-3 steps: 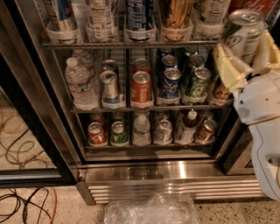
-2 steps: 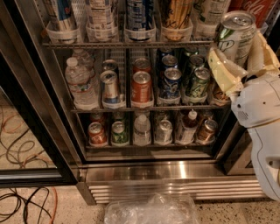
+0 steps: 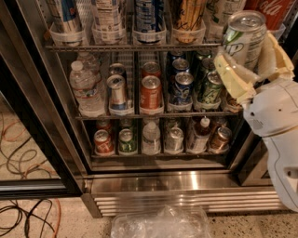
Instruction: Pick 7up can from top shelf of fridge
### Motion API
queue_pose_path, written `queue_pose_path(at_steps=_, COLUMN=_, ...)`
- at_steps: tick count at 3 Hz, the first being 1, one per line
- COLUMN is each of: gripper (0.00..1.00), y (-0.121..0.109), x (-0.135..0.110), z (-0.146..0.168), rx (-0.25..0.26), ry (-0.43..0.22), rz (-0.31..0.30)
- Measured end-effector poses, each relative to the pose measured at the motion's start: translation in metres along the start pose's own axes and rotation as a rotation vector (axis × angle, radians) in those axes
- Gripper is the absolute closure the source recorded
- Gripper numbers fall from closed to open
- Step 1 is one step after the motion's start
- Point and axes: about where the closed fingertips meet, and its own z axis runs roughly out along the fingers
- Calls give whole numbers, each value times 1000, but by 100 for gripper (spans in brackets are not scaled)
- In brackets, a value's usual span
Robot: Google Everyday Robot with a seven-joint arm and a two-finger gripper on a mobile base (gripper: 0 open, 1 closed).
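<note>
Gripper (image 3: 247, 51) is clamped on the 7up can (image 3: 245, 32), at the right end of the top shelf (image 3: 116, 47) and in front of it.

Change over the last second: the can has shifted left and nearer the camera, still upright (no slip seen).

Judged: the can is out of its cup holder, so only withdrawal remains.

Clearance: the Coca-Cola can (image 3: 274, 11) stands on that shelf just behind and right. The fridge (image 3: 163, 183) door frame is beyond. Open room lies outward from the shelf front.
</note>
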Motion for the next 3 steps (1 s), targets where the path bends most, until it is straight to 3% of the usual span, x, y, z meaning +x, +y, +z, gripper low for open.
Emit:
queue_pose_path(at_steps=1, gripper=100, y=30, x=-14, z=-6, rx=-127, ry=-16, rz=42)
queue_pose_path(at_steps=2, gripper=100, y=83, x=-29, z=-22, rx=-296, ry=-35, rz=95)
queue_pose_path(at_steps=3, gripper=100, y=83, x=-29, z=-22, rx=-296, ry=-35, rz=95)
